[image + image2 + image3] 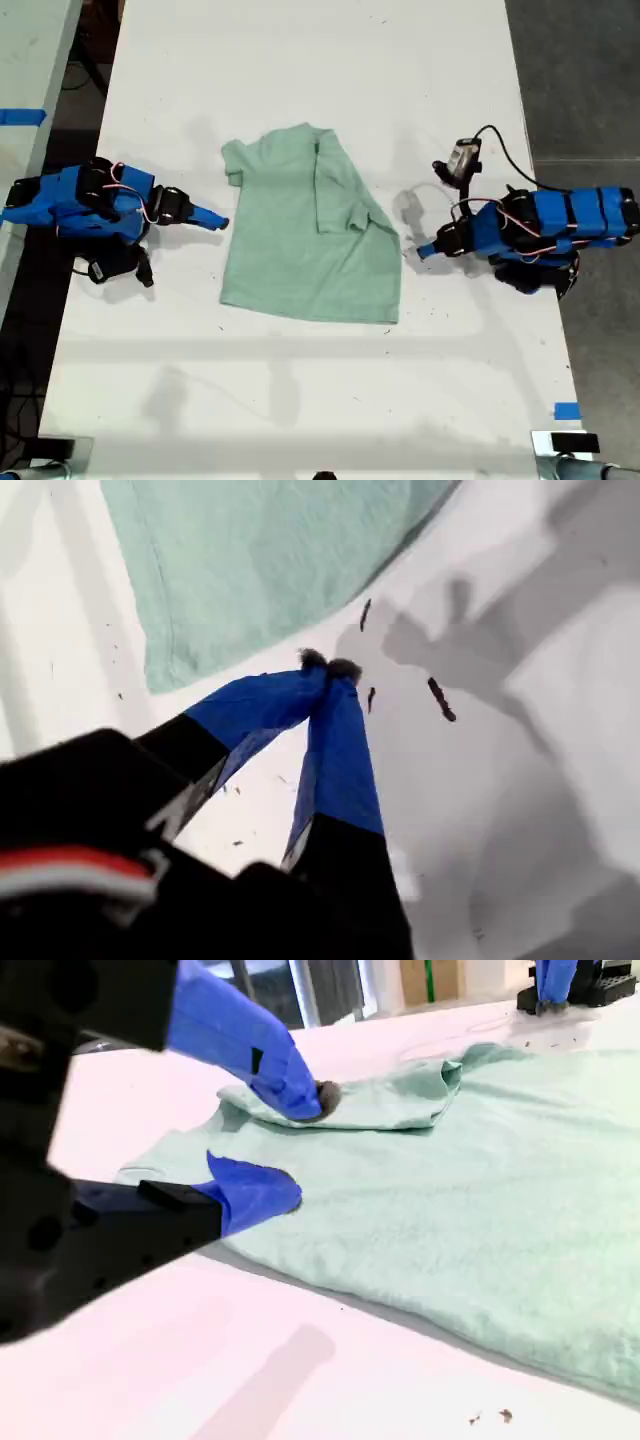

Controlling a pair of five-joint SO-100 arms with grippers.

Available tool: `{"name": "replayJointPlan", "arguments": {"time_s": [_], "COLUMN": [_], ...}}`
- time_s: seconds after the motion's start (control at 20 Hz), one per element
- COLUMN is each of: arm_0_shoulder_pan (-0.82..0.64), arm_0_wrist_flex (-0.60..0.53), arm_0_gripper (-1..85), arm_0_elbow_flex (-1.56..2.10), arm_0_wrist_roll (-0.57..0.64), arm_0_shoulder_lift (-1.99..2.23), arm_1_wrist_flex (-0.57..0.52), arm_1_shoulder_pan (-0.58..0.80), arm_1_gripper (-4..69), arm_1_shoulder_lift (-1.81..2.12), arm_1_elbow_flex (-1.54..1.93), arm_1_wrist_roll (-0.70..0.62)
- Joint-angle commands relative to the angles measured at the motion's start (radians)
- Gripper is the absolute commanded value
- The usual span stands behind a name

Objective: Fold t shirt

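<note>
1. My first gripper (pixel 218 222) lies at the exterior view's right, on the white table (pixel 300 60), pointing toward the garment. In the first wrist view its blue-taped fingers (pixel 335 750) meet at the tips, so the jaws are closed with nothing between them (pixel 330 665). The tips rest just beside the cloth's edge, apart from it.

2. The t shirt (pixel 290 230) lies flat at the middle of the table, between the two arms.
   - Colour: pale mint green, plain, no print.
   - Collar end toward the exterior view's top, hem toward its bottom.
   - The side toward the exterior view's right is folded over onto the body, and its short sleeve lies on top as a second layer.
   - The other sleeve shows as a small tab spread flat at the upper corner on the exterior view's left.
   - The first wrist view shows one rounded corner of the cloth (pixel 250 560). The second wrist view shows the folded layer on the body (pixel 480 1190).

3. My second gripper (pixel 425 250) sits at the exterior view's left, just beside the unfolded edge. Its jaws stand apart (pixel 300 1145) and grip nothing. One fingertip (pixel 300 1095) is well short of the folded sleeve. The other hangs over the cloth's near edge.
</note>
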Motion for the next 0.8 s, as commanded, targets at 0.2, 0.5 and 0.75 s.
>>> {"name": "replayJointPlan", "arguments": {"time_s": [0.2,0.5,0.75], "arm_0_shoulder_pan": [-0.003,-0.005,-0.005], "arm_0_wrist_flex": [-0.021,-0.021,-0.021], "arm_0_gripper": [11.0,11.0,11.0], "arm_0_elbow_flex": [0.0,0.0,0.0], "arm_0_wrist_roll": [-0.003,-0.003,-0.003], "arm_0_shoulder_lift": [0.006,0.006,0.006], "arm_1_wrist_flex": [0.074,0.092,0.092], "arm_1_shoulder_pan": [0.018,0.032,0.032], "arm_1_gripper": [-0.5,-0.5,-0.5], "arm_1_shoulder_lift": [0.166,0.166,0.166], "arm_1_elbow_flex": [0.141,0.14,0.14], "arm_1_wrist_roll": [0.161,0.206,0.206]}}
